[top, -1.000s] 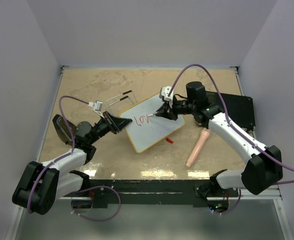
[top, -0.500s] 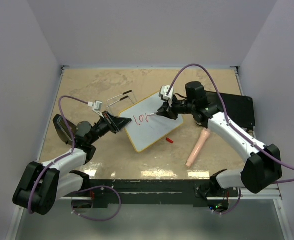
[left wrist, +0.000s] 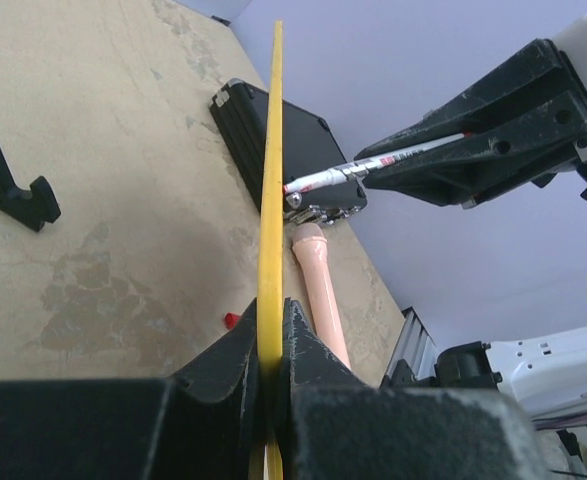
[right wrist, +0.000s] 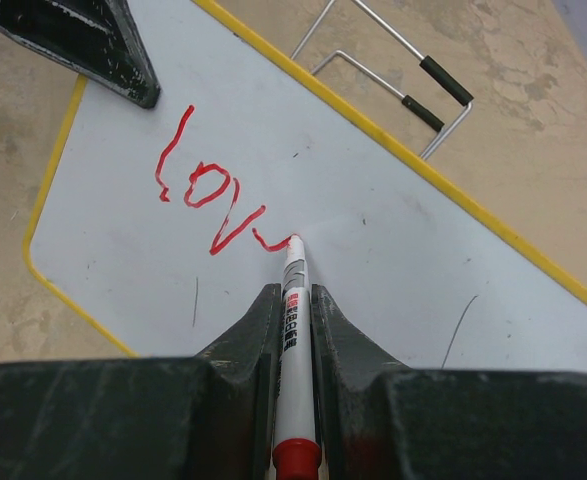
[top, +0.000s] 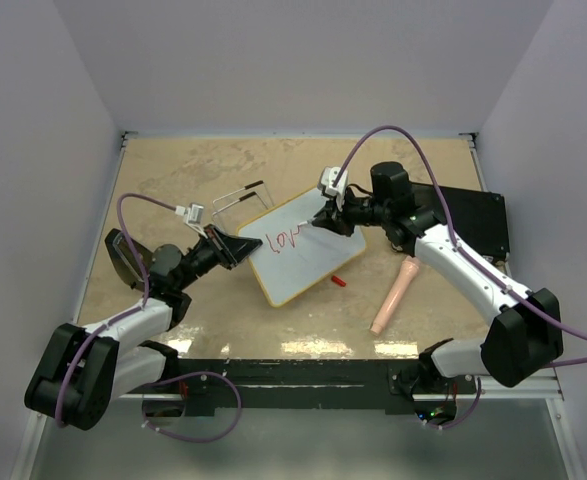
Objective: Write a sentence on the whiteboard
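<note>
Right wrist view: my right gripper [right wrist: 293,292] is closed tight on one marker [right wrist: 295,350], both fingers pressed against its white barrel. The marker's red tip touches the whiteboard [right wrist: 393,230]. The sentence [right wrist: 208,195] so far is one line of red writing that reads "lov", with a short stroke running into the tip.

My left gripper [left wrist: 271,325] is clamped shut on the board's yellow rim at its left corner, which I see edge-on.

I count two grippers, one board, one marker, one red cap [top: 339,281], one pink handle-like object [top: 393,295], one black case [top: 473,215] and one wire stand [right wrist: 393,60].

Bare white face runs rightward from the tip to the yellow rim. The wire stand sits just beyond the far rim and the cap just off the near rim. The pink object and the case lie further to my right on the table [top: 173,170].
</note>
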You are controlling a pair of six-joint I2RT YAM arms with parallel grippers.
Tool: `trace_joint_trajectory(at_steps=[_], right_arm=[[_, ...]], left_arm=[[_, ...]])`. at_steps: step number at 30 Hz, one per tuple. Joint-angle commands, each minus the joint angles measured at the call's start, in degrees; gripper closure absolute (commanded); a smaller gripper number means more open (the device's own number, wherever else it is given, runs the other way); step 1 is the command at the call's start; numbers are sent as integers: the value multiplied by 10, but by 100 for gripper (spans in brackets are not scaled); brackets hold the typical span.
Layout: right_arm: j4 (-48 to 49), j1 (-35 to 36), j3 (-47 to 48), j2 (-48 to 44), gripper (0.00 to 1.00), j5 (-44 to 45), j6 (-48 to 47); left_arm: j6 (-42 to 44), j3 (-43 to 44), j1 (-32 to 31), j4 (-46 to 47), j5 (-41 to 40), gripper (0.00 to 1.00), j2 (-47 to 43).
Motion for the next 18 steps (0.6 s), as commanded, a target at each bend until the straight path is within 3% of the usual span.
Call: trace_joint_trajectory(at_steps=[1, 18], right_arm=[[32, 0, 6, -5, 100, 14, 9], [-11, 10, 6, 20, 100, -59, -28]], left_arm=[[-24, -2, -1, 105, 32, 100, -22], [-18, 4, -1, 104, 18, 100, -22]])
